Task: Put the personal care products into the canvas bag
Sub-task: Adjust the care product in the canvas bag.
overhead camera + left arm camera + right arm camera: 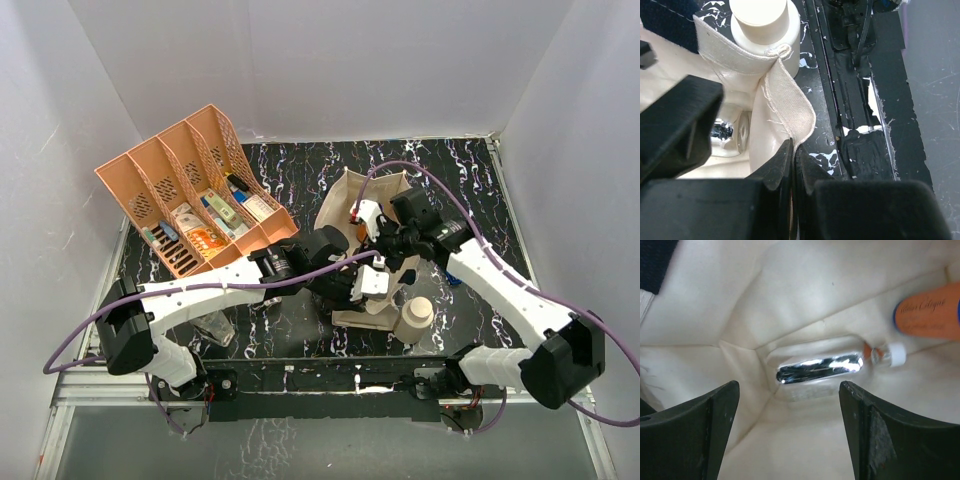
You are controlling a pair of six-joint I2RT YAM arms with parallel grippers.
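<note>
Lower centre, the left gripper [792,162] pinches the canvas bag [787,102] at its rim; the right gripper [789,390], jaws wide, hangs inside above 1 silver bottle [820,366].

Desk [300,180]: black top with white marbled veining. Plain white walls [350,60] close it in at the back and on both sides. On my side, a metal rail [100,398] runs along the near edge. Below it I note a grey surface [300,440]; floor or shelf, cannot tell. Left wrist view: black tape [890,75] along the desk border. Light even and diffuse, shadows soft.
</note>
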